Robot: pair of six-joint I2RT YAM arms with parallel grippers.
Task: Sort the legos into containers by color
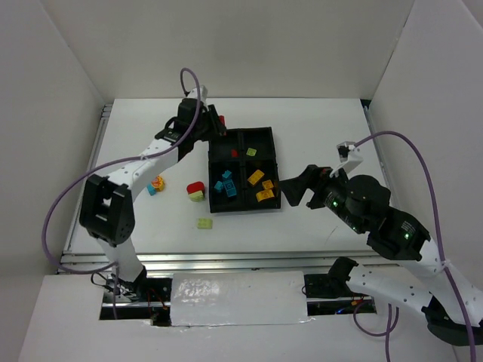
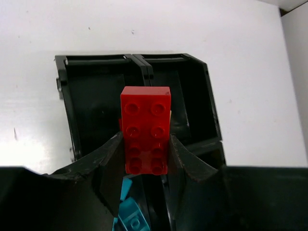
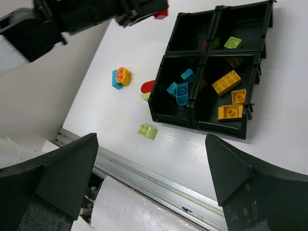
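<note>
My left gripper (image 1: 221, 124) is shut on a red lego (image 2: 146, 126) and holds it above the far left part of the black tray (image 1: 245, 208). Of the tray's four containers, the near left holds cyan legos (image 1: 225, 186), the near right orange-yellow legos (image 1: 261, 185), the far right a lime lego (image 1: 251, 151), and the far left a small red piece (image 1: 234, 153). My right gripper (image 1: 294, 193) is open and empty, just right of the tray. In the right wrist view the tray (image 3: 221, 127) lies ahead of its wide-open gripper (image 3: 151, 178).
Loose legos lie on the white table left of the tray: an orange and cyan pair (image 1: 157, 183), a red piece on a lime one (image 1: 196, 190), and a lime brick (image 1: 204, 223) near the front. A metal rail (image 1: 226, 260) runs along the near edge. White walls enclose the table.
</note>
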